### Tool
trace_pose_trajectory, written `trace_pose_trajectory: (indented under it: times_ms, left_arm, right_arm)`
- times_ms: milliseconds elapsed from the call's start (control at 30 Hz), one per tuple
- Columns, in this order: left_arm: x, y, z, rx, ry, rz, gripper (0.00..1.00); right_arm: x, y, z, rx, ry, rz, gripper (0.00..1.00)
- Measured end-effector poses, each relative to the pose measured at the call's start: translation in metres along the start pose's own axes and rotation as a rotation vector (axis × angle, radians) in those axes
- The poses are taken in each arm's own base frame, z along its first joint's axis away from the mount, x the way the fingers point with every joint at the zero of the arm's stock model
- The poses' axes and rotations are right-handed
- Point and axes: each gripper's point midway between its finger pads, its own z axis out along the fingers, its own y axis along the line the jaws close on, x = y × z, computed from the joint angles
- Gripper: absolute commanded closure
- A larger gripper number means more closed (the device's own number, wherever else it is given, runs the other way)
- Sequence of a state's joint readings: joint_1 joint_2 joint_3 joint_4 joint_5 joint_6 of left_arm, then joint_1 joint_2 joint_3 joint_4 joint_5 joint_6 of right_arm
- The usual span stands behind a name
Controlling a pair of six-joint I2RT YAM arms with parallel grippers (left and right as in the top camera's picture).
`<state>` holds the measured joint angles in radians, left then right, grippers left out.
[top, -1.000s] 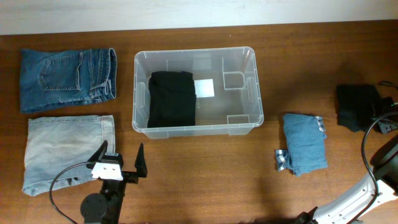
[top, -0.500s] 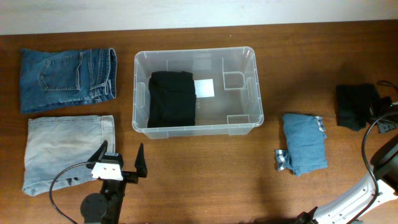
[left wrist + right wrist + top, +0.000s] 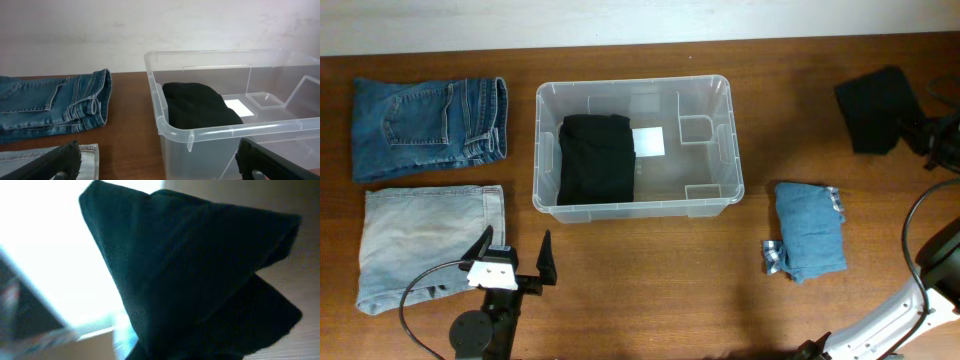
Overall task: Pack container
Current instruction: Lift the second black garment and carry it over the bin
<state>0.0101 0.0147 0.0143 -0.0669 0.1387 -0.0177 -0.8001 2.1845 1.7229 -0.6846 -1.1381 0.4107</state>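
The container (image 3: 630,83) is a clear bin at the table's middle, with a folded black garment (image 3: 597,158) in its left half and a white label (image 3: 648,142) on the base. My right gripper (image 3: 919,132) at the far right edge is shut on a second black garment (image 3: 877,108), which hangs lifted off the table. That black cloth (image 3: 200,270) fills the right wrist view and hides the fingers. My left gripper (image 3: 512,262) stands open near the front edge. In the left wrist view it (image 3: 157,165) faces the container's near wall (image 3: 235,145).
Folded dark blue jeans (image 3: 428,125) lie at the back left, with pale jeans (image 3: 425,240) in front of them, beside my left gripper. A folded blue garment (image 3: 810,230) lies right of the container. A black cable (image 3: 910,225) loops at the right edge.
My right gripper has shut on the black garment at the far right and lifted it back and leftward. The left arm has not moved.
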Motion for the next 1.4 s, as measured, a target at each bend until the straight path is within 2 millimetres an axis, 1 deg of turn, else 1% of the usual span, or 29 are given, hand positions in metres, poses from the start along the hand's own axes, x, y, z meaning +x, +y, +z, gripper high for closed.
trace_pose_trajectory:
  times_ms: [133, 200, 267, 300, 333, 400, 433, 500, 533, 567, 600, 700, 800, 900, 1033, 1100, 1200, 1233, 1367, 1400]
  left_arm:
    - [0.0, 0.0, 0.0, 0.0, 0.0, 0.0, 0.01]
    - [0.0, 0.0, 0.0, 0.0, 0.0, 0.0, 0.01]
    - [0.0, 0.0, 0.0, 0.0, 0.0, 0.0, 0.01]
    - [0.0, 0.0, 0.0, 0.0, 0.0, 0.0, 0.01]
    - [0.0, 0.0, 0.0, 0.0, 0.0, 0.0, 0.01]
    - [0.0, 0.0, 0.0, 0.0, 0.0, 0.0, 0.01]
    - [0.0, 0.0, 0.0, 0.0, 0.0, 0.0, 0.0]
    - [0.0, 0.0, 0.0, 0.0, 0.0, 0.0, 0.01]
    - [0.0, 0.0, 0.0, 0.0, 0.0, 0.0, 0.01]
    - [0.0, 0.0, 0.0, 0.0, 0.0, 0.0, 0.01]
    - [0.0, 0.0, 0.0, 0.0, 0.0, 0.0, 0.01]
    - [0.0, 0.0, 0.0, 0.0, 0.0, 0.0, 0.01]
    - [0.0, 0.0, 0.0, 0.0, 0.0, 0.0, 0.01]
    - [0.0, 0.0, 0.0, 0.0, 0.0, 0.0, 0.01]
    - [0.0, 0.0, 0.0, 0.0, 0.0, 0.0, 0.01]
    - [0.0, 0.0, 0.0, 0.0, 0.0, 0.0, 0.01]
    - [0.0, 0.0, 0.0, 0.0, 0.0, 0.0, 0.01]
    - [0.0, 0.0, 0.0, 0.0, 0.0, 0.0, 0.0]
    - [0.0, 0.0, 0.0, 0.0, 0.0, 0.0, 0.0]
    - [0.0, 0.0, 0.0, 0.0, 0.0, 0.0, 0.01]
  right_arm:
    - [0.019, 0.06, -0.008, -0.144, 0.051, -0.092, 0.96]
    - [0.037, 0.102, -0.01, -0.2, 0.08, -0.18, 0.96]
    - [0.061, 0.142, -0.01, -0.244, 0.113, -0.276, 0.96]
    - [0.075, 0.161, -0.008, -0.264, 0.133, -0.325, 0.96]
    - [0.095, 0.185, -0.005, -0.29, 0.163, -0.387, 0.96]
    - [0.131, 0.219, 0.004, -0.327, 0.22, -0.482, 0.96]
    - [0.154, 0.236, 0.01, -0.347, 0.259, -0.531, 0.96]
    - [0.193, 0.256, 0.025, -0.368, 0.331, -0.589, 0.96]
    - [0.211, 0.262, 0.034, -0.368, 0.369, -0.606, 0.96]
    - [0.23, 0.264, 0.044, -0.358, 0.407, -0.619, 0.96]
    - [0.243, 0.263, 0.054, -0.335, 0.434, -0.623, 0.96]
    - [0.289, 0.245, 0.089, -0.208, 0.515, -0.66, 0.96]
    - [0.323, 0.223, 0.115, -0.075, 0.566, -0.737, 0.96]
    - [0.347, 0.206, 0.132, 0.037, 0.592, -0.82, 0.96]
    - [0.368, 0.191, 0.148, 0.14, 0.596, -0.927, 0.96]
    - [0.374, 0.185, 0.153, 0.174, 0.6, -0.95, 0.96]
    - [0.381, 0.165, 0.168, 0.247, 0.625, -0.972, 0.96]
    - [0.382, 0.155, 0.174, 0.266, 0.642, -0.965, 0.96]
    - [0.383, 0.124, 0.193, 0.321, 0.696, -0.924, 0.96]
    - [0.383, 0.11, 0.201, 0.346, 0.72, -0.904, 0.96]
